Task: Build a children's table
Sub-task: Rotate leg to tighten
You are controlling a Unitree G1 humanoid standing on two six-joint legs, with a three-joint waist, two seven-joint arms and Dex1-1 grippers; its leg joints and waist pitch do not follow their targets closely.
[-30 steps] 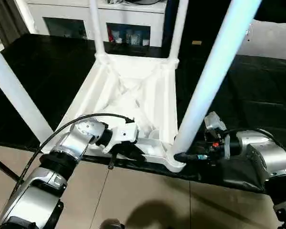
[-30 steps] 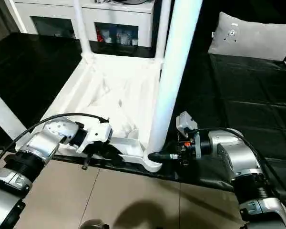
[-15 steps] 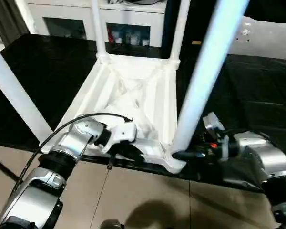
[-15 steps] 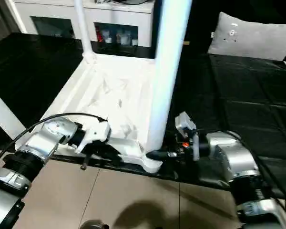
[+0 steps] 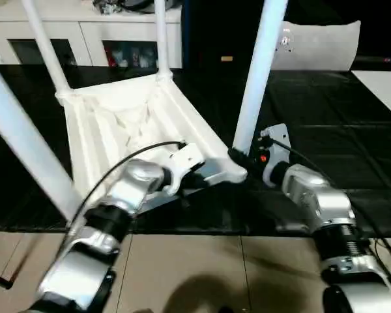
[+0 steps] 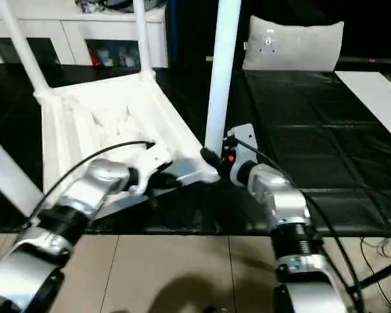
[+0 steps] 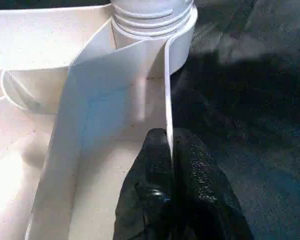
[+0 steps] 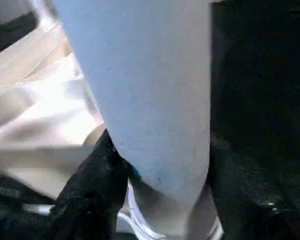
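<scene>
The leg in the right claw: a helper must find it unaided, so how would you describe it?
Start at the upturned white table top on the black surface. Go to its corner nearest the robot's right arm, where a white leg stands upright. Unlike the other three legs, it has the right claw around its base.

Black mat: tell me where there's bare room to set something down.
Free: the black mat right of the right gripper, toward the grey cushion. Crowded: the left half, under the upturned table top, its legs and the left gripper.
</scene>
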